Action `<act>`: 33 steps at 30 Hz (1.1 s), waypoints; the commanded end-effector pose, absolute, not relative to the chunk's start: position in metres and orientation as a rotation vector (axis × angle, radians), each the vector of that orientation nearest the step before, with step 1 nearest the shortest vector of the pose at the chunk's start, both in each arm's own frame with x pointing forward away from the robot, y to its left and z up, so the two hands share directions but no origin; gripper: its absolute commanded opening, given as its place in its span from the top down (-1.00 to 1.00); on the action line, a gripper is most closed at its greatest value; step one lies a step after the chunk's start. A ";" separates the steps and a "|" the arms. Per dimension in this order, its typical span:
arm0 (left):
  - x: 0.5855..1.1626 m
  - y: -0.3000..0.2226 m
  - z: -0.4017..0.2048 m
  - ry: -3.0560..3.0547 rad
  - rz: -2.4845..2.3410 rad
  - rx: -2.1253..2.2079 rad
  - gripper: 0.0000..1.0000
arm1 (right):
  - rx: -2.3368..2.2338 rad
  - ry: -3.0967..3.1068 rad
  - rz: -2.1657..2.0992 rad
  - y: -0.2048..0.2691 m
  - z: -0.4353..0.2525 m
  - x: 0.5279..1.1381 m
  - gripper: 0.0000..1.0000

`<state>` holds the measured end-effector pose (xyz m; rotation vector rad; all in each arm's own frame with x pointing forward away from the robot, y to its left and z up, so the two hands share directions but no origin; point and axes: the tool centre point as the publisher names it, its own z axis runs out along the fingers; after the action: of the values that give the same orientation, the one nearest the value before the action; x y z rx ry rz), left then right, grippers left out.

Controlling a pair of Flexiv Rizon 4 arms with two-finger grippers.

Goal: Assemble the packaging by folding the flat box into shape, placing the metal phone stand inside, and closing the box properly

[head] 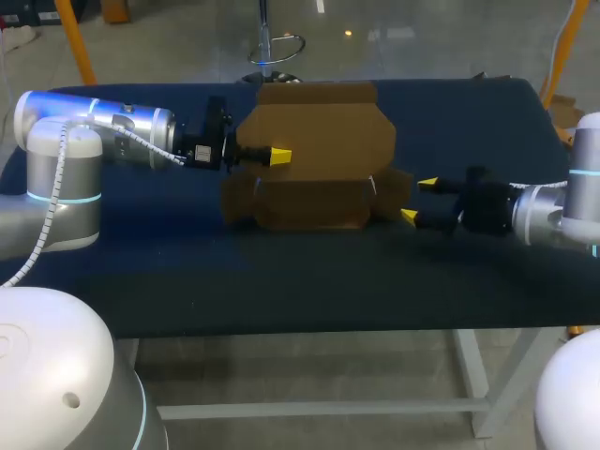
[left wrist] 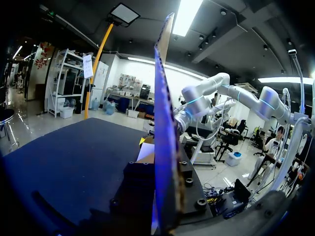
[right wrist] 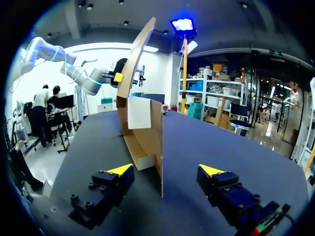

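Pinching the tall back panel of the cardboard box point(head: 319, 131) with the left hand point(head: 277, 156), held that panel raised and leaning over the lower part. Showed one yellow tip on the panel's near face in the head view; hid the other behind the cardboard. Stood half folded at the middle of the dark blue table point(head: 281, 281), front wall upright, short flaps sticking out at both ends. From the left wrist, ran edge-on up between the dark fingers, pressed from both sides. Hung the right hand point(head: 418, 200) low over the table just beside the box's right end, fingers spread wide, gripping nothing. From the right wrist, had the free edge of an upright side wall standing between the two yellow tips, apart from both, with a pale flap point(right wrist: 140, 112) turned inward farther ahead and the left hand's yellow tip against the leaning panel beyond.
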<state>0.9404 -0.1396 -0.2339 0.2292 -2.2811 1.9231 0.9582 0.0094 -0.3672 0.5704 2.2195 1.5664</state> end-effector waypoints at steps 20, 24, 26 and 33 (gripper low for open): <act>0.940 -0.140 -0.236 -2.281 1.922 0.229 1.00 | 0.526 2.195 1.625 0.035 -0.373 0.971 0.70; 0.940 -0.140 -0.236 -2.281 1.922 0.229 1.00 | 0.524 2.187 1.626 0.038 -0.372 0.965 1.00; 0.940 -0.140 -0.236 -2.281 1.922 0.229 1.00 | 0.525 2.182 1.623 0.040 -0.371 0.963 1.00; 0.940 -0.140 -0.236 -2.281 1.922 0.229 1.00 | 0.536 2.167 1.615 0.046 -0.371 0.953 1.00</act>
<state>0.9404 -0.1393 -0.2338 0.2294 -2.2811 1.9232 0.9584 0.0417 -0.3705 0.5316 2.1794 1.6232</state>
